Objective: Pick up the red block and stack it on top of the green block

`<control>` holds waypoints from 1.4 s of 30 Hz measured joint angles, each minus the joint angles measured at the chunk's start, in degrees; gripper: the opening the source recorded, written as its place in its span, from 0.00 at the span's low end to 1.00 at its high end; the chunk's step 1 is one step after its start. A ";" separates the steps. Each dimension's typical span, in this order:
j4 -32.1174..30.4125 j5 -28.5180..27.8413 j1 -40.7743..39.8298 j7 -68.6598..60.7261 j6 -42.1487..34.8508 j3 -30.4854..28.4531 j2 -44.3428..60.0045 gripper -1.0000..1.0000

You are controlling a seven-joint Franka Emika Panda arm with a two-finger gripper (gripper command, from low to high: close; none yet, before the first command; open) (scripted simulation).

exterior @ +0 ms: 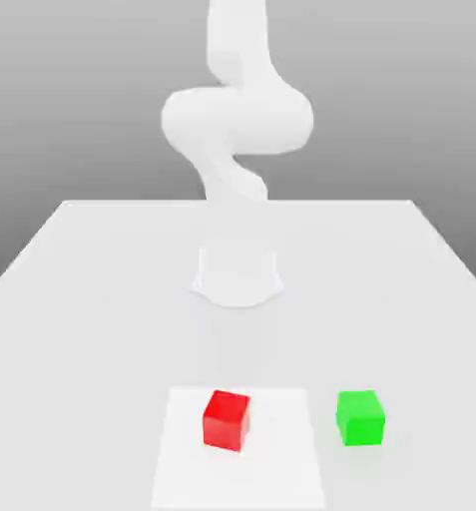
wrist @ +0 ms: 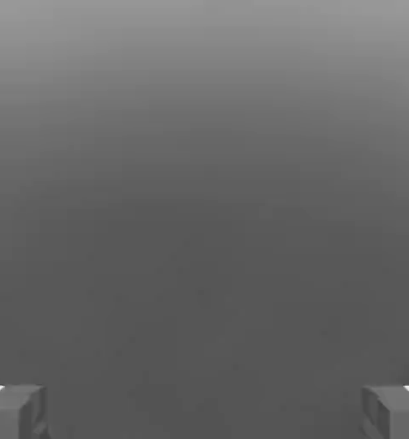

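Observation:
The red block (exterior: 227, 419) lies on the white table (exterior: 102, 299) near its front edge, a little to the exterior view's left of centre. Level with it, about one block-width and a half to the exterior view's right, sits the green block (exterior: 360, 417). The two blocks do not touch. In the hand view my gripper (wrist: 204, 413) is open: the grey fingertips (wrist: 15, 411) stand far apart with nothing between them, against a plain grey background. The white arm (exterior: 237, 120) rises from behind the blocks and leaves the exterior view at the top.
The arm's round base (exterior: 238, 274) stands in the middle of the table, behind the blocks. A paler square patch (exterior: 281, 469) on the tabletop lies under the red block. The table's side edges run outward toward the front.

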 joint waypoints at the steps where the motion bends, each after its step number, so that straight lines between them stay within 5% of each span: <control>1: -1.30 0.31 -0.08 0.46 1.38 -0.06 2.37 0.50; 19: -22.29 -0.21 -2.36 11.86 23.45 0.94 40.21 0.50; 25: -21.93 -1.61 -2.51 13.43 33.53 0.77 52.63 0.50; 26: -21.65 -1.61 -2.45 13.43 35.26 0.71 54.65 0.00; 33: -21.59 -1.91 -2.48 13.70 35.73 0.72 55.14 0.00; 42: -22.86 -0.79 1.18 8.68 23.43 3.66 41.62 0.00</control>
